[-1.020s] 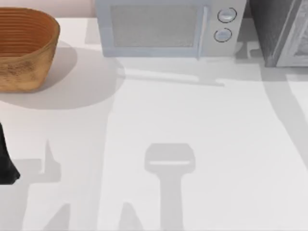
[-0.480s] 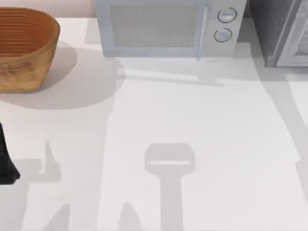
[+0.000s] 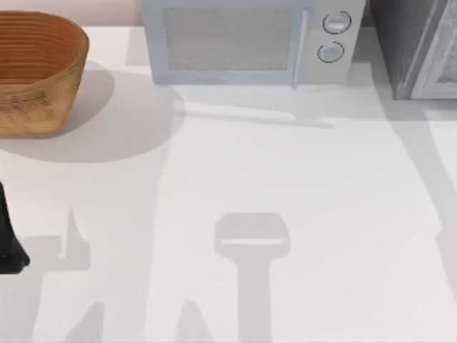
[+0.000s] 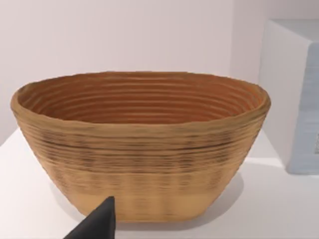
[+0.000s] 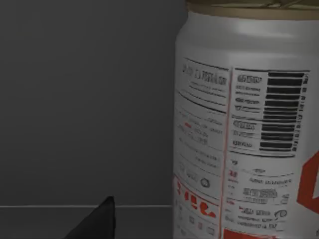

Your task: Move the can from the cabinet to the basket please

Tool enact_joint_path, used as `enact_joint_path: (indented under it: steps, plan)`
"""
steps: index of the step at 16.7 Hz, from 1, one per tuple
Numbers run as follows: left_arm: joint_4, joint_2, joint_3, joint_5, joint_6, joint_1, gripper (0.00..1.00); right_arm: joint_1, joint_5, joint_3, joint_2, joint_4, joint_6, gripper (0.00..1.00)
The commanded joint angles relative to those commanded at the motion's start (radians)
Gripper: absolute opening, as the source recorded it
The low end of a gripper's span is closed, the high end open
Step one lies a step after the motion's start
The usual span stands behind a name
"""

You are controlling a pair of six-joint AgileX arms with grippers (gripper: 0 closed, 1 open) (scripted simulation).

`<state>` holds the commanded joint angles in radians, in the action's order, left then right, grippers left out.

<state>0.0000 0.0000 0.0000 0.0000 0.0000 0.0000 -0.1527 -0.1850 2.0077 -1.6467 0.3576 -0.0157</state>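
Since the earlier top views, almost nothing on the tabletop (image 3: 300, 186) has changed place; only the long shadow at its right edge has slid a little to the left, while the dark piece of our left arm (image 3: 8, 243) stays parked at the left edge, below the basket (image 3: 36, 71).

From above, the brown wicker basket sits at the tabletop's far left corner. Right of the basket stands a light grey microwave (image 3: 246, 41) with two round knobs. Right of the microwave, at the far right corner, is the dark grey speckled cabinet (image 3: 403, 43) with its paler framed door panel (image 3: 443, 61).

In the left wrist view, the basket (image 4: 142, 149) stands upright straight ahead on the white surface, its ribbed inside open to us. The microwave's pale side (image 4: 299, 94) is just beside the basket. One dark fingertip (image 4: 97, 223) of our left tool pokes in near the basket's base; we cannot tell whether that tool is open or closed.

In the right wrist view, the can (image 5: 246, 129) stands upright inside the cabinet, against its dark grey inner wall (image 5: 84, 99), very close to the camera. White body, barcode, small print, red patches and a gold rim are visible. One dark fingertip (image 5: 99, 221) of our right tool shows beside the can, apart from it; we cannot tell its state either.
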Motion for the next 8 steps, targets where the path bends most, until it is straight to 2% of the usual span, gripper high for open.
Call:
enact_joint_path:
  steps: [8]
  plan:
    - [0.000, 0.000, 0.000, 0.000, 0.000, 0.000, 1.00, 0.027, 0.020, 0.277, -0.217, 0.057, 0.001, 1.00]
